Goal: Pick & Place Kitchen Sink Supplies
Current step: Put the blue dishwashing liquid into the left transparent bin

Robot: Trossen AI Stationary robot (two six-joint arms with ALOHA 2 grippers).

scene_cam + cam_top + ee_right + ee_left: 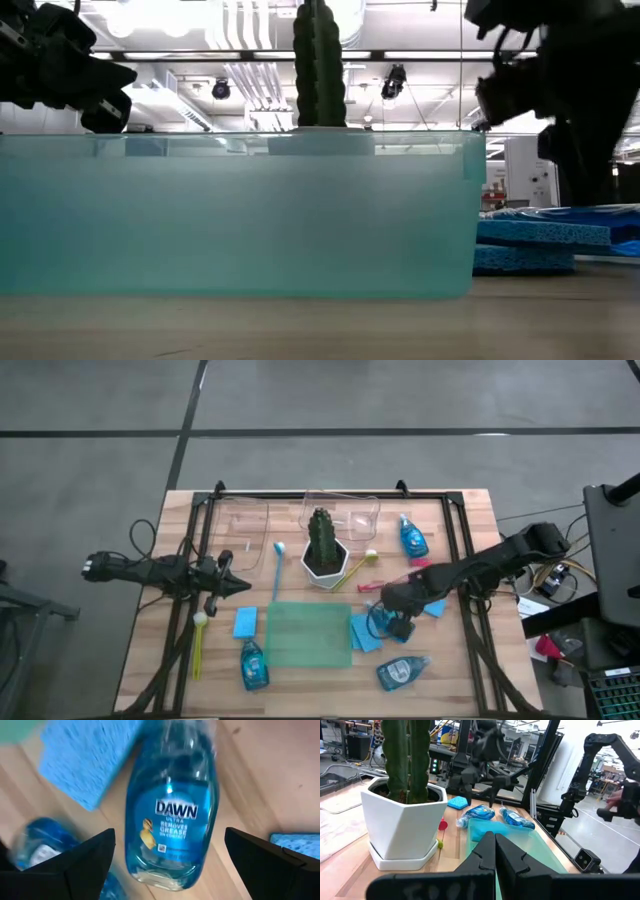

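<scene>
Over the right side of the table [470, 510], just beside the translucent green bin [308, 635], my right tool [392, 622] hangs with its fingers [82, 865] spread wide and nothing between them. Straight below it a Dawn soap bottle [172, 815] lies flat on the wood, free of both fingers, with a light-blue sponge [87, 757] beside it and a second blue bottle [40, 847] partly visible near one finger. From above, the sponges [365, 632] sit at the bin's right edge, and another soap bottle [403, 672] lies near the front edge of the table. A further bottle [411, 537] lies toward the back right, and one [253, 665] lies left of the bin, close to a sponge [245, 622]. A blue brush [277, 568] lies left of the cactus in its white pot [325, 555], a yellow brush [198, 645] is near the left rail, and another yellowish brush [355, 570] rests against the pot's right side. My left tool [235, 586] waits at the left of the table, its fingers [507, 855] pressed together and holding nothing.
</scene>
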